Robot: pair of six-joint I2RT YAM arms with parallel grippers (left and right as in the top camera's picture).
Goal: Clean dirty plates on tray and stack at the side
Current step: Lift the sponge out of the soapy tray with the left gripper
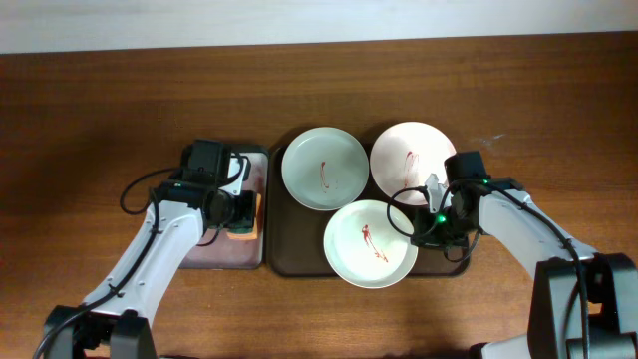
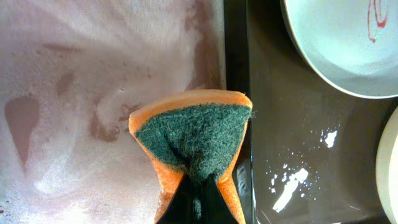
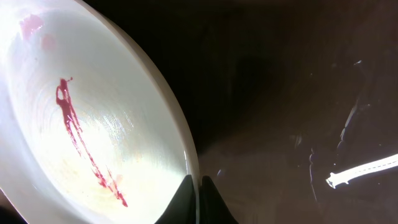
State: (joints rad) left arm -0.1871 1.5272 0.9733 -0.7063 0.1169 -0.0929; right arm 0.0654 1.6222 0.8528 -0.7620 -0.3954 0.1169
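Three plates lie on the dark brown tray (image 1: 289,261), each with a red smear. A greenish-white plate (image 1: 324,168) is at the back left, a pinkish-white plate (image 1: 411,155) at the back right, and a greenish-white plate (image 1: 370,243) at the front. My right gripper (image 1: 427,231) is shut on the front plate's right rim; the wrist view shows the fingers (image 3: 199,193) pinching the rim of that plate (image 3: 93,118). My left gripper (image 1: 239,214) is shut on an orange sponge with a green scouring face (image 2: 196,134) over the smaller tray (image 2: 74,93).
The smaller tray (image 1: 214,254) with a wet, soapy pinkish bottom lies left of the dark tray, touching it. Wood-grain tabletop (image 1: 90,130) extends to the left, right and back. Water drops lie on the dark tray floor (image 2: 292,180).
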